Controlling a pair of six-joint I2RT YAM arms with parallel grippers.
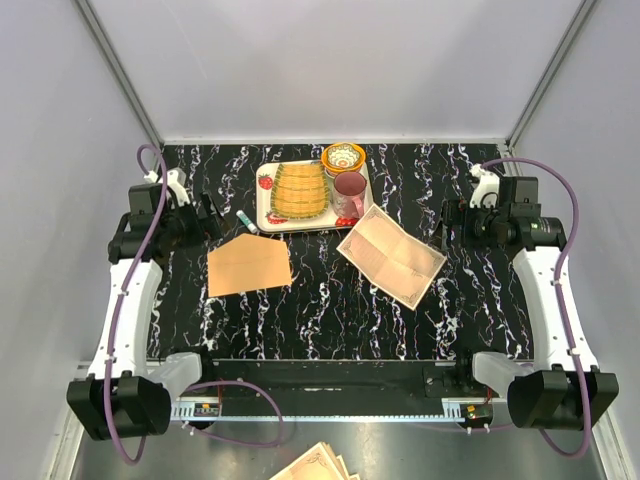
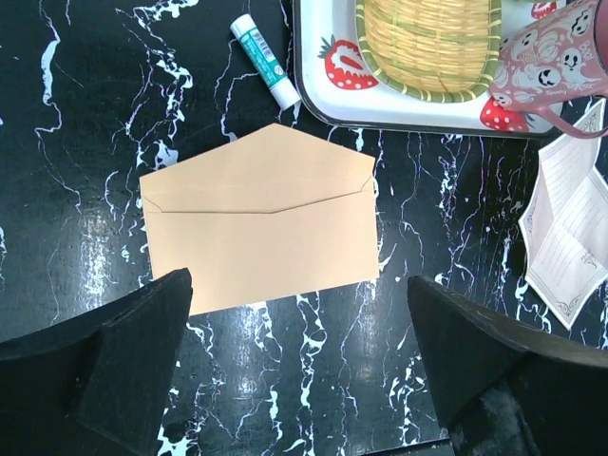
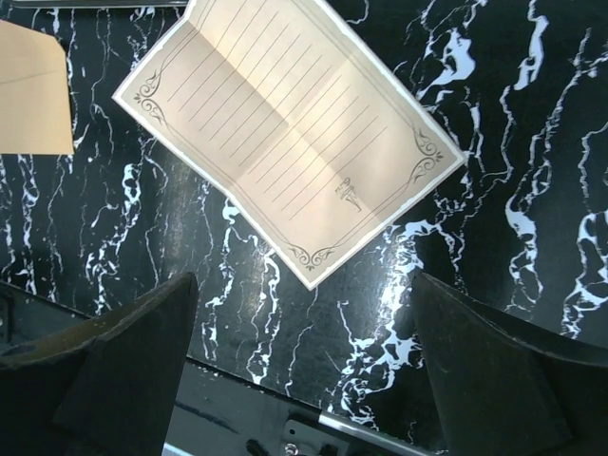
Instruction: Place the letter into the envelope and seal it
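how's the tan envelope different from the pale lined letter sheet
The orange-tan kraft paper envelope is plain; the pale beige letter sheet has ruled lines and ornate corners. The envelope lies nearly straight, the letter diagonal. The envelope has an open triangular flap, the letter fold creases. Both lie flat.

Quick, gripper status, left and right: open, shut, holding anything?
Left gripper: open, empty, near the orange-tan kraft paper envelope.
Right gripper: open, empty, near the pale creased lined letter sheet.
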